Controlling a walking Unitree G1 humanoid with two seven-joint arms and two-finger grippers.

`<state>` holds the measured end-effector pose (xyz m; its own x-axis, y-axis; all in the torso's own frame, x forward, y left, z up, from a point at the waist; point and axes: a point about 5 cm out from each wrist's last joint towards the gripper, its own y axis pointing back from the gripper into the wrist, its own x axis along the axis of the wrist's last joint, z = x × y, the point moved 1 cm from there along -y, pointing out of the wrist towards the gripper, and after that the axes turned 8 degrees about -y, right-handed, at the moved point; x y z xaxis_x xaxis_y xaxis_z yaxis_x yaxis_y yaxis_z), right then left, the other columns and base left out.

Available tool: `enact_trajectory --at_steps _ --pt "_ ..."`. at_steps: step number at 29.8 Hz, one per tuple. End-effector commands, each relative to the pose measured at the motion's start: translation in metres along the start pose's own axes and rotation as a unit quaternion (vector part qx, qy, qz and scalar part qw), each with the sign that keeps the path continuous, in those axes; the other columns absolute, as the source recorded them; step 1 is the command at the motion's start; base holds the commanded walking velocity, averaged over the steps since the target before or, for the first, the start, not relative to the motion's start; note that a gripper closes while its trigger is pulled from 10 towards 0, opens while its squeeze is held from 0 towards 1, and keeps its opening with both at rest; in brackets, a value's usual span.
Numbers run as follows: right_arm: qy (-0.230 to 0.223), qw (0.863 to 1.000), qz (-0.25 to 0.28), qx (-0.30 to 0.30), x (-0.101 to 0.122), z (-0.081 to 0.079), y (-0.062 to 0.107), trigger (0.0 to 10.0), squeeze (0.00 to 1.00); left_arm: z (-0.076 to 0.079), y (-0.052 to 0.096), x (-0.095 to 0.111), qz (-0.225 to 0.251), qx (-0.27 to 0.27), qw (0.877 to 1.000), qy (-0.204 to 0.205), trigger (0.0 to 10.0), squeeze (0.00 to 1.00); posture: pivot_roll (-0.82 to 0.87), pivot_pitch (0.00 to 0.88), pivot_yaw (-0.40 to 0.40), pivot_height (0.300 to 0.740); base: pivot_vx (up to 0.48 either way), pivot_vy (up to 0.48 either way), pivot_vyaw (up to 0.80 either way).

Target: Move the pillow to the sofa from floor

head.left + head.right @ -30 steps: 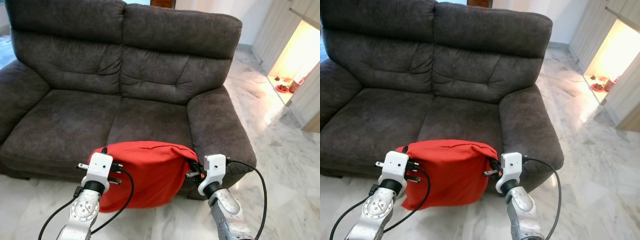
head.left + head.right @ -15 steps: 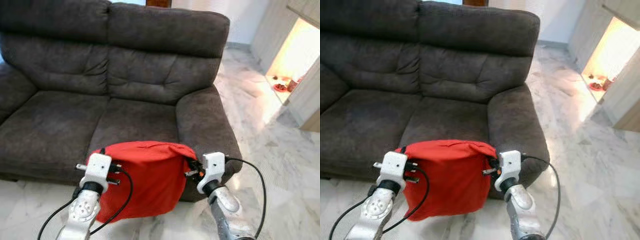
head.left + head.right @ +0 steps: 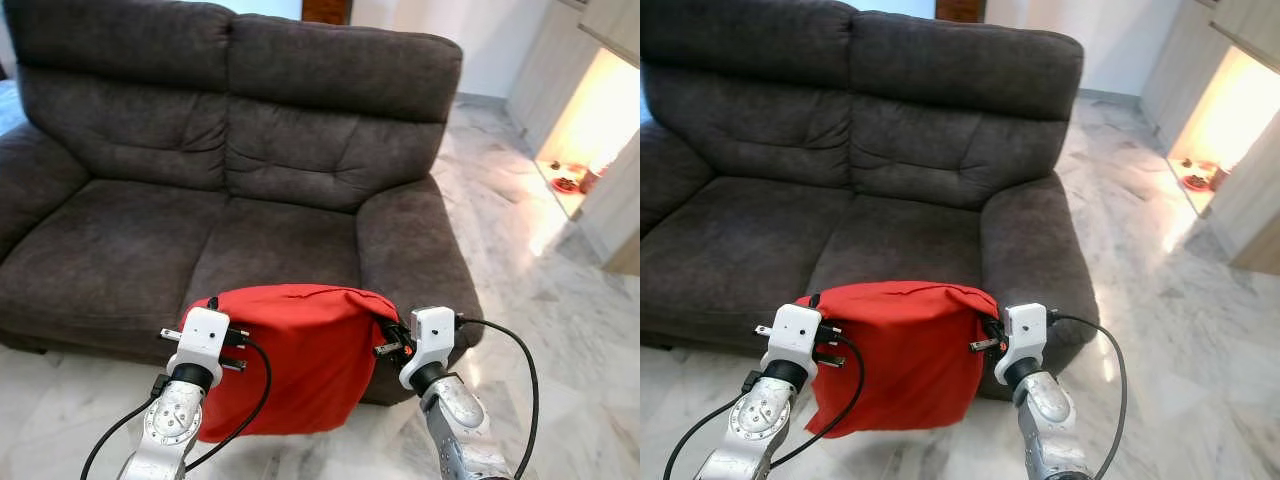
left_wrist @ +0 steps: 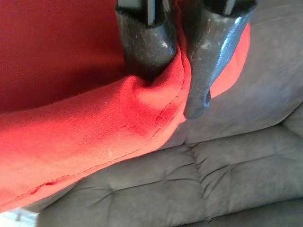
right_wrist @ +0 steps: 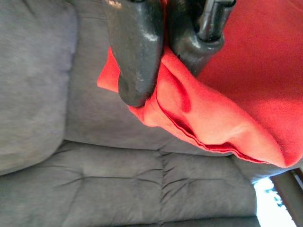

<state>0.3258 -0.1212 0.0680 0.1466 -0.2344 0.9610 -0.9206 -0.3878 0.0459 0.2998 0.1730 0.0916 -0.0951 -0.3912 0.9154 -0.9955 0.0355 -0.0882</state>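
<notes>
1. I have the red pillow at lower centre of the head views, hanging between both arms in front of the sofa's front edge, clear of the marble floor
2. Left pincer is pinching the pillow's upper left corner; the left wrist view shows red fabric pressed between its fingers
3. Right pincer is pinching the upper right corner likewise
4. Since half a second ago the whole scene has slid and the sofa sits a touch further back in frame, so the camera moved; both grips look unchanged
5. I judge the carry nearly done: next, lift over the seat cushion and let go
</notes>
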Motion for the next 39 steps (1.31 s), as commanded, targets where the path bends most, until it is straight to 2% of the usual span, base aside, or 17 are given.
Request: enact_trajectory --at_steps 1,14,16,18,21,39 --pt "0.005 1.000 0.023 0.001 0.010 0.001 -0.002 10.0 0.00 -0.007 -0.006 0.021 0.053 0.018 0.998 0.005 10.0 0.00 0.19 0.092 -0.095 0.740 0.000 0.000 0.00" --pt "0.005 1.000 0.023 0.001 0.010 0.001 -0.002 10.0 0.00 -0.007 -0.006 0.021 0.054 0.018 0.998 0.005 10.0 0.00 0.19 0.092 -0.095 0.740 0.000 0.000 0.00" --pt "0.007 0.994 0.107 0.013 0.043 -0.008 -0.004 10.0 0.00 -0.038 -0.006 0.048 0.105 0.073 0.992 -0.010 10.0 0.00 0.19 0.102 -0.091 0.740 0.000 0.000 0.00" --pt "0.011 0.992 0.122 0.013 0.049 -0.009 -0.004 10.0 0.00 -0.043 -0.005 0.053 0.114 0.081 0.990 -0.015 10.0 0.00 0.19 0.104 -0.092 0.740 0.000 0.000 0.00" --pt "0.008 0.989 0.148 -0.026 0.061 0.001 -0.002 10.0 0.00 -0.050 -0.004 0.059 0.123 0.079 0.989 -0.038 10.0 0.00 0.19 0.102 -0.094 0.740 0.000 0.000 0.00" --pt "-0.003 0.989 0.140 -0.040 0.057 0.000 0.001 10.0 0.00 -0.055 -0.004 0.062 0.117 0.080 0.989 -0.039 10.0 0.00 0.20 0.102 -0.092 0.740 0.043 0.000 0.00"
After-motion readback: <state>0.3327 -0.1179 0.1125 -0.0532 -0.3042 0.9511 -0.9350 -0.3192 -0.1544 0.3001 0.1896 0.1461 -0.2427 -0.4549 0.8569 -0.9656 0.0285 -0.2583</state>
